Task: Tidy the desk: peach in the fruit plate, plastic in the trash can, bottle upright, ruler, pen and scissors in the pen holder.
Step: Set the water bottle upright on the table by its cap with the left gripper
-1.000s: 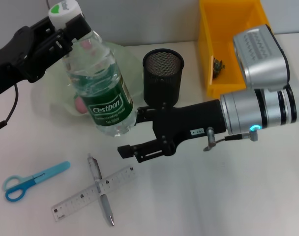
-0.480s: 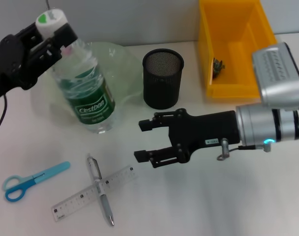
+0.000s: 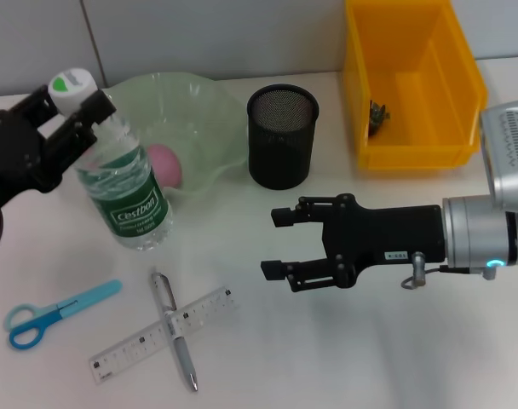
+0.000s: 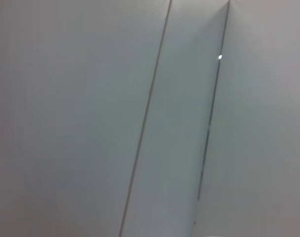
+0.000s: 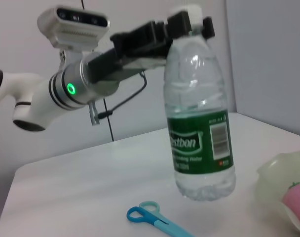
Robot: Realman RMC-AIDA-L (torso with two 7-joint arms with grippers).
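My left gripper (image 3: 71, 106) is shut on the neck of a clear water bottle (image 3: 123, 183) with a green label, just under its white cap. The bottle stands nearly upright in front of the green fruit plate (image 3: 204, 98); I cannot tell whether its base touches the table. The pink peach (image 3: 165, 164) lies in the plate. My right gripper (image 3: 280, 243) is open and empty at mid table. Blue scissors (image 3: 54, 313), a clear ruler (image 3: 199, 311) and a pen (image 3: 164, 294) crossed over it lie at the front left. The right wrist view shows the bottle (image 5: 202, 133), the left gripper (image 5: 184, 24) and the scissors (image 5: 155, 217).
A black mesh pen holder (image 3: 281, 136) stands behind my right gripper. A yellow bin (image 3: 412, 145) at the back right holds a small dark piece (image 3: 378, 113). The left wrist view shows only a grey wall.
My left gripper has carried the bottle leftward and down, off the plate, uncovering the peach. My right arm has drawn back to the right, still open.
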